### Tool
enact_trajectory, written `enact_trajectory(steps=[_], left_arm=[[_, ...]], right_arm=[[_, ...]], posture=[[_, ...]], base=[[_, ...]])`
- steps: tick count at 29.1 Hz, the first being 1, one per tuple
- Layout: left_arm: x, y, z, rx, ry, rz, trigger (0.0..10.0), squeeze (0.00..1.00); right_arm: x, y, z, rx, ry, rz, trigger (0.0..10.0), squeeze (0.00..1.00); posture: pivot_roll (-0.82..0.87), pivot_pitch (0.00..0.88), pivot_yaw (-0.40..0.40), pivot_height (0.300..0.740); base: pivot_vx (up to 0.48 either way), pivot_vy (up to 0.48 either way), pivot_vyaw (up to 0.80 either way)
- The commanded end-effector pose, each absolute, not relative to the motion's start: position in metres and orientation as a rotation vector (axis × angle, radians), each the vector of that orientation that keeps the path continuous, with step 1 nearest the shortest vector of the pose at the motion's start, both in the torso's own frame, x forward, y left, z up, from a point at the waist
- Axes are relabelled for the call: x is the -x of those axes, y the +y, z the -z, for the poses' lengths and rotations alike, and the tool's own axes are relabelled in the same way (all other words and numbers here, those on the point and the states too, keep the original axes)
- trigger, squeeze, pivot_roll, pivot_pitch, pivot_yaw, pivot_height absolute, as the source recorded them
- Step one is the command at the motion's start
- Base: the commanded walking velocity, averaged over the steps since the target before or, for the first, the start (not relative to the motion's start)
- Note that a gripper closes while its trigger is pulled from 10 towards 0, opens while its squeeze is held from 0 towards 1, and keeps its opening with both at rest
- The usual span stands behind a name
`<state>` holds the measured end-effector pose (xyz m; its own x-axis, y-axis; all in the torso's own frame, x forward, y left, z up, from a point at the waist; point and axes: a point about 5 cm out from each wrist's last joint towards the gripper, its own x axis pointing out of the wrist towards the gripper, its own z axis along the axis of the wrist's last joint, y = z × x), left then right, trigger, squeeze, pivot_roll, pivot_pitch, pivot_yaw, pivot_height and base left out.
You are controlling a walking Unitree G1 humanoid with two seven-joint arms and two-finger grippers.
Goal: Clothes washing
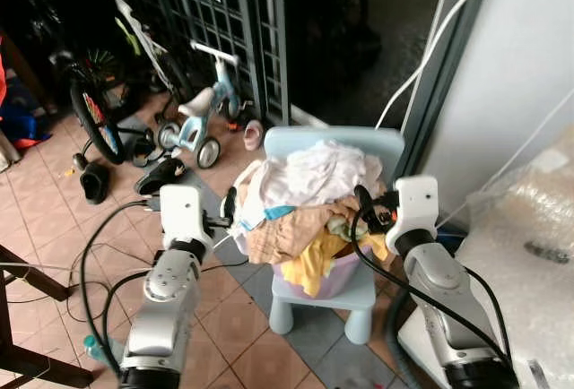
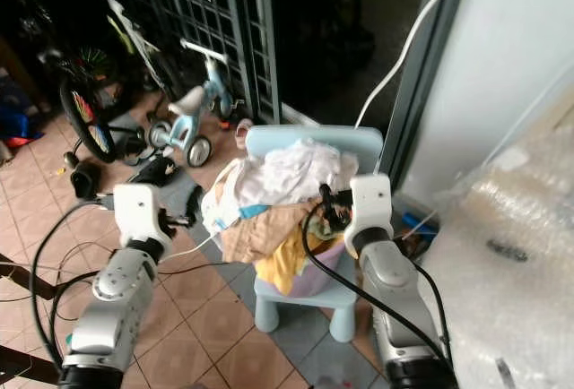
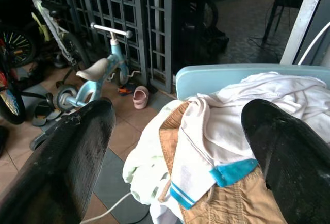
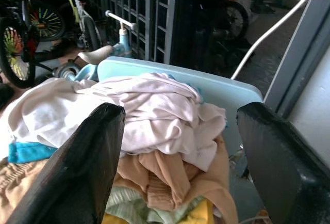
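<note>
My count from where I stand

One light blue chair (image 1: 359,142) at centre frame, bearing one pink basket (image 1: 334,277) and one heap of clothes (image 1: 300,201); one small blue tricycle (image 1: 199,120) at upper left; one bicycle wheel (image 1: 94,120) at far left; one pink shoe (image 1: 252,134) by the gate; my two grippers, left gripper (image 1: 230,214) and right gripper (image 1: 366,210), each with two black fingers spread wide.

clothes pile (image 1: 300,201) in tub (image 1: 327,280), on chair (image 1: 345,292), tricycle (image 1: 199,120) behind-left

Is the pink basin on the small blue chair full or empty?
Full: the clothes are heaped above the pink basin rim and hang over its sides on the blue chair.
</note>
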<state>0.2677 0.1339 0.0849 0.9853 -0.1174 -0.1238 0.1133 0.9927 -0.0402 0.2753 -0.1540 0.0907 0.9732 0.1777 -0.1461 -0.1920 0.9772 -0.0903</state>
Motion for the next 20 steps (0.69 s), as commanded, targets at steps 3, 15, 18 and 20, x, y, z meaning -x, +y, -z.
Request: enact_trajectory(steps=[3, 15, 18, 20], left_arm=[[-0.267, 0.146, -0.085, 0.018, 0.130, 0.077, 10.0, 0.00], [-0.263, 0.150, -0.083, 0.009, 0.147, 0.058, 10.0, 0.00], [-0.261, 0.152, -0.083, 0.008, 0.151, 0.057, 10.0, 0.00], [-0.258, 0.152, -0.084, 0.018, 0.152, 0.062, 10.0, 0.00]], right_arm=[[-0.281, -0.138, -0.090, 0.083, 0.152, -0.272, 10.0, 0.00], [-0.288, -0.132, -0.086, 0.156, 0.167, -0.332, 10.0, 0.00], [-0.293, -0.134, -0.085, 0.153, 0.177, -0.311, 10.0, 0.00], [-0.297, -0.135, -0.084, 0.158, 0.188, -0.304, 10.0, 0.00]], posture=[[-0.07, 0.009, 0.042, 0.740], [-0.05, 0.022, 0.034, 0.740], [-0.04, 0.029, 0.034, 0.740], [-0.04, 0.034, 0.034, 0.740]], base=[[0.316, 0.000, 0.00], [0.444, 0.000, 0.00], [0.444, 0.000, 0.00], [0.398, 0.000, 0.00]])
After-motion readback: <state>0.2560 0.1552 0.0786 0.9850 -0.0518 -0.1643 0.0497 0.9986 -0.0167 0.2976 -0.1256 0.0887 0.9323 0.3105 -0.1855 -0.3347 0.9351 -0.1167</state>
